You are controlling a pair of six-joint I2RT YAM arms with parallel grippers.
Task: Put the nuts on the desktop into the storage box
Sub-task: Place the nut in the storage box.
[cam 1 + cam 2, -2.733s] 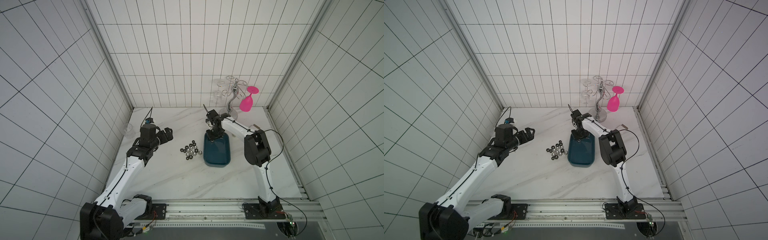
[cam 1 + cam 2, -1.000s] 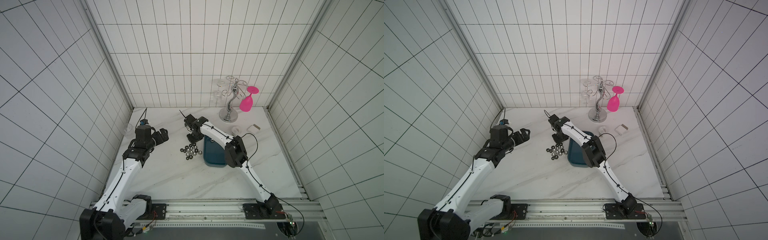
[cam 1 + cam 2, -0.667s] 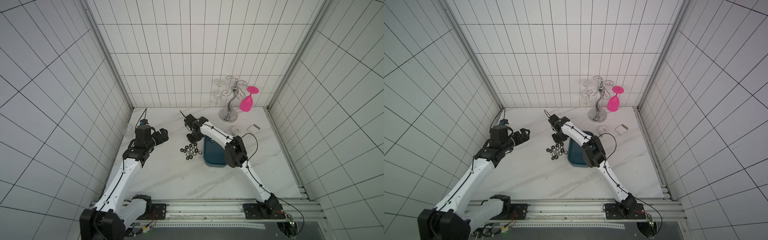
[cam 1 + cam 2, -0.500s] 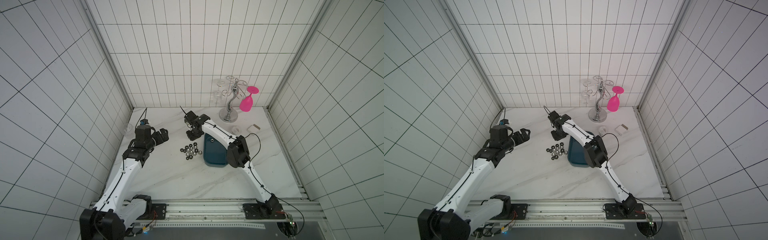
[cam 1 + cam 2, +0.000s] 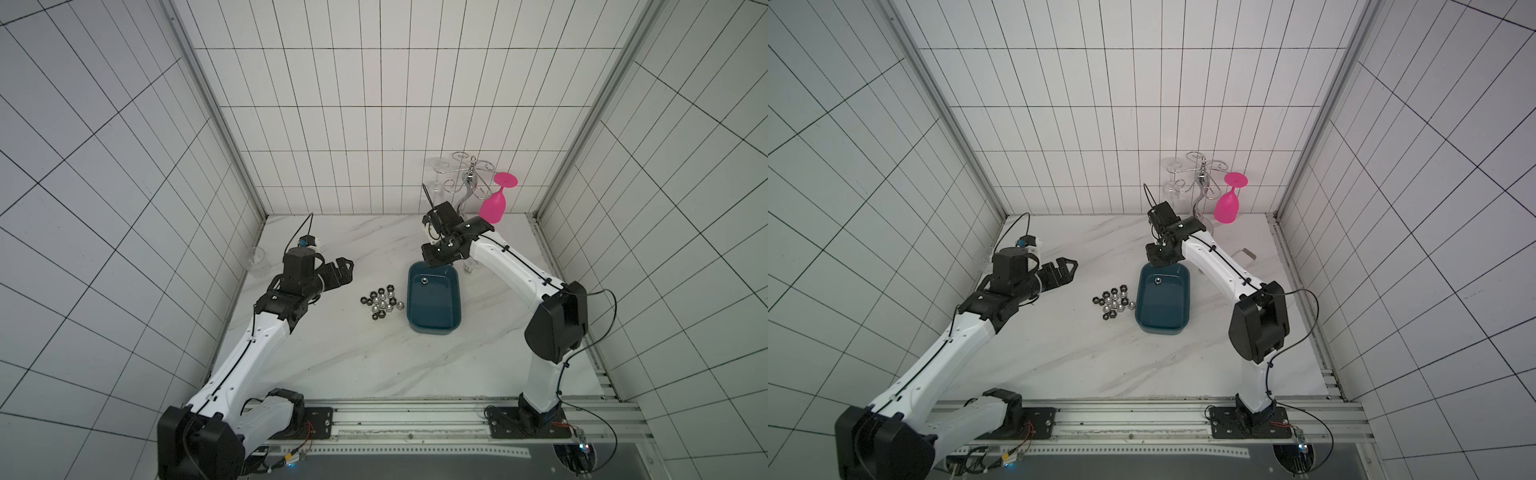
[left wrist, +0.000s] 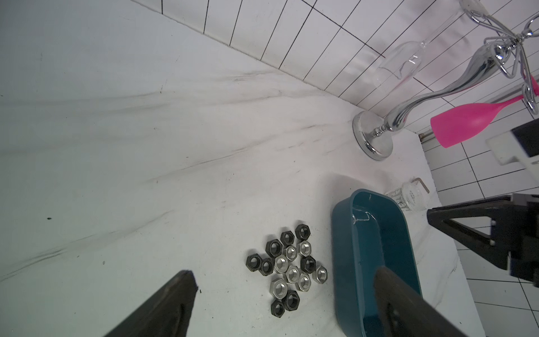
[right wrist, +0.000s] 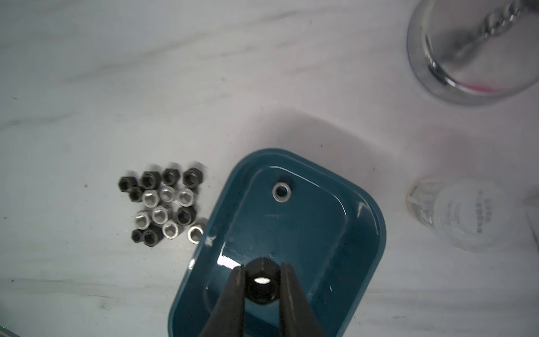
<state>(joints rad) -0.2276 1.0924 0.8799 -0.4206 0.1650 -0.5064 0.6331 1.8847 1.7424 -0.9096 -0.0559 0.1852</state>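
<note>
right gripper (image 7: 259, 274) pinches one black hexagonal metal nut (image 7: 260, 284) right over the dark teal plastic storage box (image 7: 306, 230), drop looks straight down; other nuts (image 7: 163, 204) on white marble-look desktop (image 7: 116, 87) beside its long rim, left gripper (image 5: 340, 272) gaping wide.

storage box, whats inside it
One silver nut lies on the storage box floor. The right hand, gripping a black nut, hides part of the floor in its wrist view.
</note>
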